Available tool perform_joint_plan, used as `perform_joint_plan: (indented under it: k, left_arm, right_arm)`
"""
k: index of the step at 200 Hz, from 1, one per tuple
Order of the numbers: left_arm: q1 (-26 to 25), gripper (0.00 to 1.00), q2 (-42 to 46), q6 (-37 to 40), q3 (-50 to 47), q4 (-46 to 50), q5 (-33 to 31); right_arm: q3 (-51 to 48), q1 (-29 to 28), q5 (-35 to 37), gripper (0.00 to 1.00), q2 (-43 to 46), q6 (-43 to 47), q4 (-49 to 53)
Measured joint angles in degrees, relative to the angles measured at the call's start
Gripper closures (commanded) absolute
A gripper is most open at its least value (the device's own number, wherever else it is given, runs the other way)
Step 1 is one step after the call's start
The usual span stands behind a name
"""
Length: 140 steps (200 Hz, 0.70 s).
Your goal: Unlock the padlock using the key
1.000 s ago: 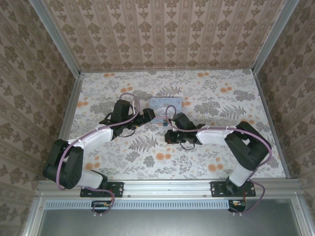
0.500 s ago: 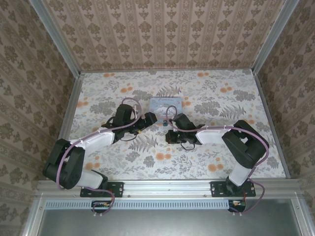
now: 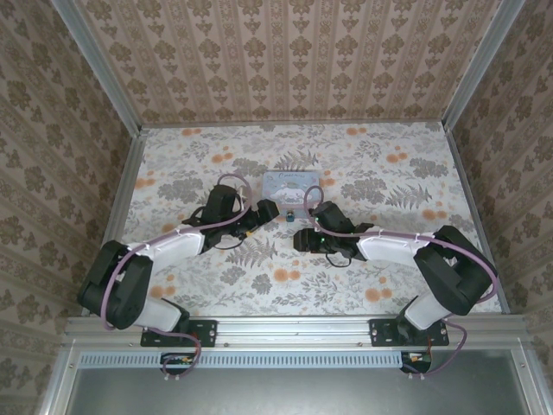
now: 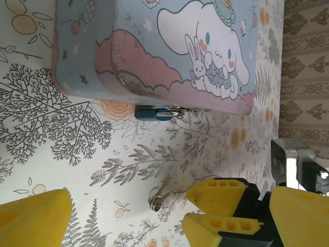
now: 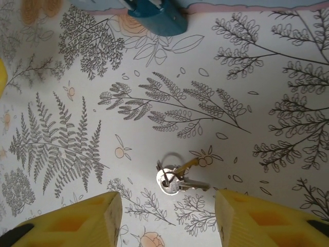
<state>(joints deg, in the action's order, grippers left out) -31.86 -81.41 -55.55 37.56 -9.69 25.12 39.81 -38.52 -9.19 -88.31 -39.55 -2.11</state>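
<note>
Key [image 5: 177, 181] is lying near the padlock [image 5: 157, 18], under the right hand [image 5: 165, 211], its fingers parted and empty; the left hand [image 3: 262, 210] is gaping empty. Descending straight and pinching the key's head is looking best.

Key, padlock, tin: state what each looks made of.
Key: bare metal, silvery, with bright glints on its round head. Padlock: teal body with a smooth sheen, likely painted metal, possibly a plastic casing. Tin: probably thin printed sheet metal, judging by its rolled lid edge and satin cartoon print.
</note>
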Motion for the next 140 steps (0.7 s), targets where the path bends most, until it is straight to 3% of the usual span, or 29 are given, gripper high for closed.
perform_joint_plan:
  k: [140]
  left_arm:
    - [0.02, 0.0, -0.24, 0.0, 0.0, 0.0, -0.02]
  right_arm:
    - [6.78, -0.74, 0.92, 0.51, -8.94, -0.76, 0.28]
